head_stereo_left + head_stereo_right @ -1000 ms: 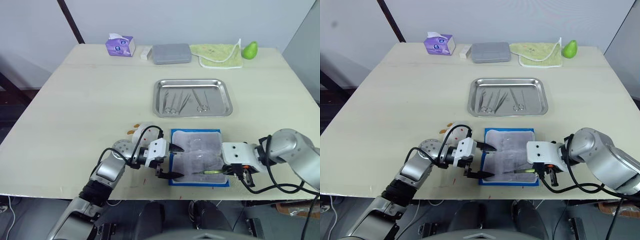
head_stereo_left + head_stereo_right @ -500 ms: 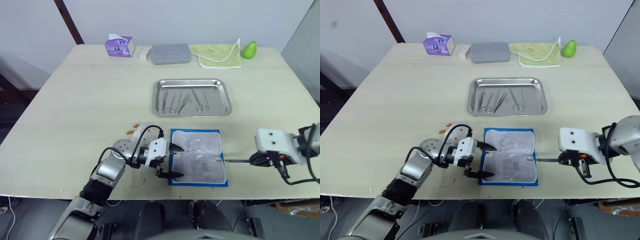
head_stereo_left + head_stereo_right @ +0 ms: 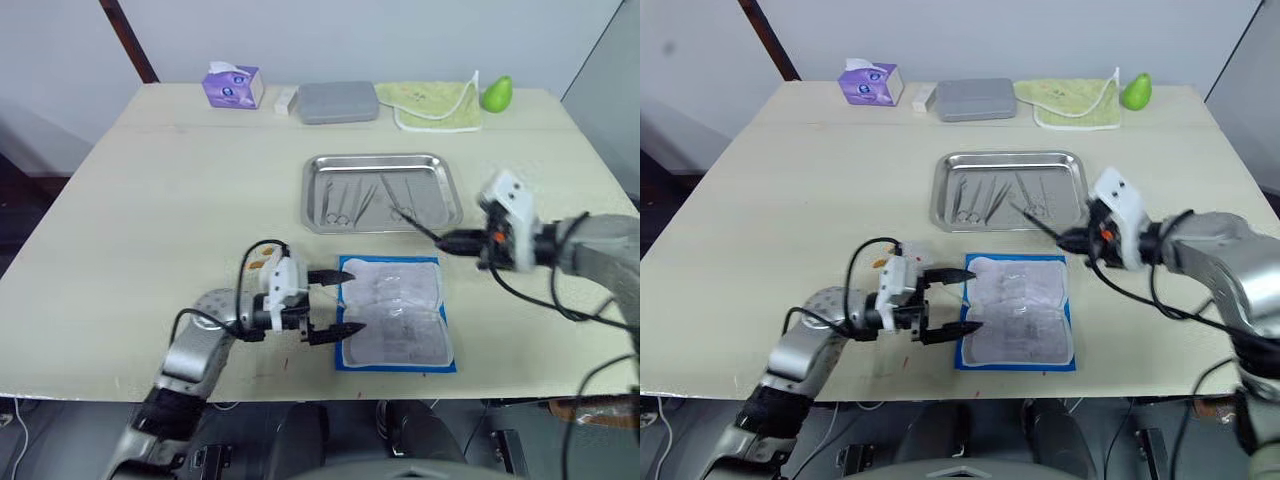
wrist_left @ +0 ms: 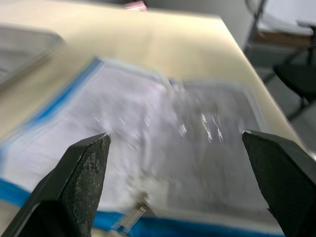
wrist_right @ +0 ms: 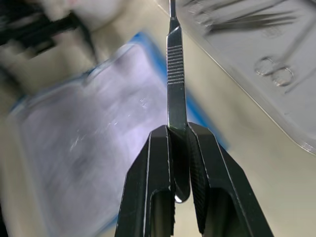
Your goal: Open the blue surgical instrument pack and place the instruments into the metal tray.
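your right gripper [image 3: 447, 241] has carried the scalpel [image 5: 175, 74] from the pack [image 3: 395, 313] up to the tray's [image 3: 380, 161] rim.

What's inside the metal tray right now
Several thin instruments lie in the tray, among them scissors. The right pincer holds another tool over the tray's near right corner, covering a bit of it.

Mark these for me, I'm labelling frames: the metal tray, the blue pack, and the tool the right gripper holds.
metal tray [image 3: 316, 190]: left eye view, bare floor near its left rim.
blue pack [image 3: 398, 318]: left eye view, middle of the clear face.
tool [image 5: 175, 74]: right wrist view, ribbed handle above the right gripper [image 5: 178, 136].
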{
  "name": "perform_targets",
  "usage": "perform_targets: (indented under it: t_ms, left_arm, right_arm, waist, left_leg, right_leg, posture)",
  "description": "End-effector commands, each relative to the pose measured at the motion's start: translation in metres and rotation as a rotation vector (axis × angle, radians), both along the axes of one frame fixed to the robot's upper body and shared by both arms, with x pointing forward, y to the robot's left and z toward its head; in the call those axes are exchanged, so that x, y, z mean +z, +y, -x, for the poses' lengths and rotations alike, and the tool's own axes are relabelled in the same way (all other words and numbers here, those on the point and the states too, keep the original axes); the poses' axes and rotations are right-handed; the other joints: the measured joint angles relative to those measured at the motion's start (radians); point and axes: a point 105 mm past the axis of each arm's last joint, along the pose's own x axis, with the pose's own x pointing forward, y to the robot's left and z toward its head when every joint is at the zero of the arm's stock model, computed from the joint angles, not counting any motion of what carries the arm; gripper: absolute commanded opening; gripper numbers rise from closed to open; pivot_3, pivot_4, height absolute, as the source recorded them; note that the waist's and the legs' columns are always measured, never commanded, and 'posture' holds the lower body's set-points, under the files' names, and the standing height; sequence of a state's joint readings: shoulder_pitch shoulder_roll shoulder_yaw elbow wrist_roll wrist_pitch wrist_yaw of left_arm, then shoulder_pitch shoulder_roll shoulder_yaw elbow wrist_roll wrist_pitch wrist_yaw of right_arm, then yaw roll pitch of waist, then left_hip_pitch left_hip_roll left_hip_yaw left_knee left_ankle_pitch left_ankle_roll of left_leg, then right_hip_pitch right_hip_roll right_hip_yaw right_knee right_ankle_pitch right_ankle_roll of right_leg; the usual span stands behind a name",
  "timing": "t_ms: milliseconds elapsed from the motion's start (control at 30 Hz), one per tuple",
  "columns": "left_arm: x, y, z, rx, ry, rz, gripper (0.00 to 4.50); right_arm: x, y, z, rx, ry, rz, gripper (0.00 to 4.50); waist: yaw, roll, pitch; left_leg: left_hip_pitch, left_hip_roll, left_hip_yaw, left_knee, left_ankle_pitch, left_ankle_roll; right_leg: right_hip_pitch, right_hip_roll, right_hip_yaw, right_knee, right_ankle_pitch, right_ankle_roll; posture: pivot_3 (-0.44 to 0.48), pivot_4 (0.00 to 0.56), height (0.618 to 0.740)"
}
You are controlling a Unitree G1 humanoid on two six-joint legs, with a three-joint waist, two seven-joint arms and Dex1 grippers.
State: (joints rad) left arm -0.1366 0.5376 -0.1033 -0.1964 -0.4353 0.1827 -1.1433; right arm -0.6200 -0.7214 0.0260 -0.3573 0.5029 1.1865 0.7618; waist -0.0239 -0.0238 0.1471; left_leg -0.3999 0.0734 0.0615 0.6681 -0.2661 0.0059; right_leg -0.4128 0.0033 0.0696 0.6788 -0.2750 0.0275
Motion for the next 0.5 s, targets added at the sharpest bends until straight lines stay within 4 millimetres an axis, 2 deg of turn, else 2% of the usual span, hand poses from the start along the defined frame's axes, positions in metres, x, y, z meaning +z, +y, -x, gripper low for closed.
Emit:
perform_targets:
  t_ms: [33, 267, 500]
  left_arm:
    - [0.019, 0.008, 0.012, 0.059, -0.023, 0.035, 4.50]
    - [0.014, 0.012, 0.025, 0.114, 0.004, 0.032, 4.50]
    - [0.015, 0.007, 0.027, 0.121, -0.003, 0.038, 4.50]
  right_arm:
    - [0.012, -0.004, -0.040, -0.166, -0.061, -0.016, 0.00]
    - [0.011, -0.002, -0.087, -0.288, -0.083, -0.033, 0.00]
    - [-0.001, -0.006, -0.115, -0.397, -0.038, -0.046, 0.00]
  waist:
    - [0.004, 0.001, 0.001]
    - [0.009, 0.003, 0.003]
    - [0.005, 0.004, 0.003]
  left_leg:
    - [0.000, 0.000, 0.000, 0.000, 0.000, 0.000]
    - [-0.002, -0.001, 0.004, -0.001, 0.000, 0.000]
    - [-0.002, -0.001, 0.006, -0.001, 0.000, 0.000]
  right_leg:
    - [0.000, 0.000, 0.000, 0.000, 0.000, 0.000]
    - [-0.001, -0.001, -0.002, -0.001, 0.000, 0.000]
    - [-0.002, -0.001, 0.000, 0.000, 0.000, 0.000]
  posture:
    - [0.000, 0.150, 0.738]
    - [0.000, 0.150, 0.738]
    - [0.000, 0.150, 0.738]
